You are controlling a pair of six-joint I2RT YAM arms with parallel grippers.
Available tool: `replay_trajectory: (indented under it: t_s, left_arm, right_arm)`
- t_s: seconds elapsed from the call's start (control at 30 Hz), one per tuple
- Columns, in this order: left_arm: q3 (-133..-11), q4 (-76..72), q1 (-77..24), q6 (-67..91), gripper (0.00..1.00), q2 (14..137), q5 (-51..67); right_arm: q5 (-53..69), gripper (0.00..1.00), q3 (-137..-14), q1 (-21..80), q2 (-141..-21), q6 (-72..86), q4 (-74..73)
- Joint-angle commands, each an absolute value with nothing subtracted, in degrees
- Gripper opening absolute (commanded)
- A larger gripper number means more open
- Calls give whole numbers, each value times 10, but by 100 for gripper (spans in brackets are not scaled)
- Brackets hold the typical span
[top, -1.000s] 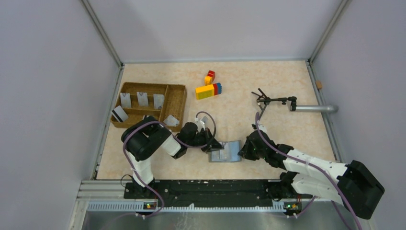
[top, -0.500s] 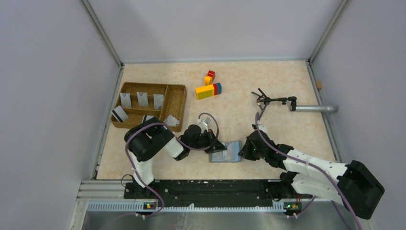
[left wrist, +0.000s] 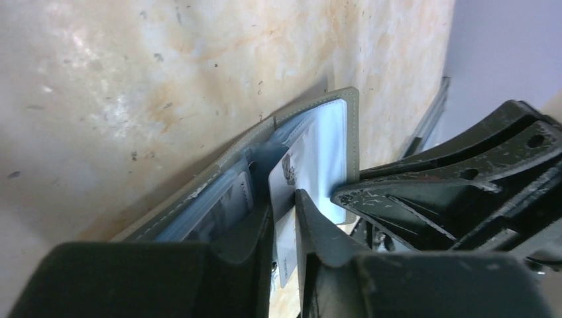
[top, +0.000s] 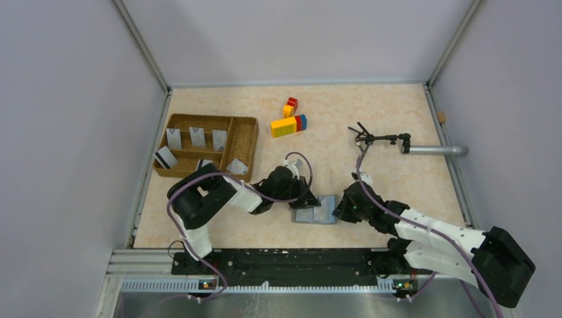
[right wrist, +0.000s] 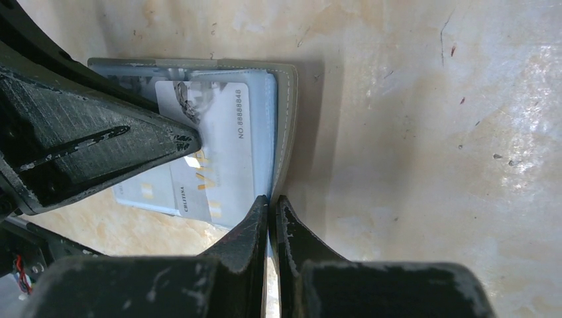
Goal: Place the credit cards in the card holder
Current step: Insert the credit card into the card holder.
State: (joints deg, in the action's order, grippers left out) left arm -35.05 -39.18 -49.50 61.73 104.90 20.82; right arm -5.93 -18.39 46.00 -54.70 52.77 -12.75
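Card holder pinched by right gripper, left gripper astride credit card

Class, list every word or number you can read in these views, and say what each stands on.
"NO 8888848": on the credit card lying in the open card holder, right wrist view.
Small dark word on the lower card, perhaps "CHILTINA": too small to be sure.
Orange letters beside it: partly hidden, unreadable.
Other views: nothing legible.

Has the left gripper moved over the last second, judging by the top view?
Yes. The left gripper has slid to the right in the top view, away from the fixed wicker tray and further over the card holder.
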Motion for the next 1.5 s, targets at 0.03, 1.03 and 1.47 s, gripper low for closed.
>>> replay_trajectory:
  t_s: [0.03, 1.03, 1.47]
  left_arm:
    - [-403, -192, -514, 532, 26, 1012, 139]
    - [-435, -110, -541, 521, 59, 955, 155]
    - [-427, -197, -541, 554, 61, 1018, 180]
  right_arm:
    - [-71, 0, -187, 463, -524, 536, -125]
    - [-78, 0, -185, 464, -514, 537, -141]
    - [-72, 0, -180, 464, -514, 540, -133]
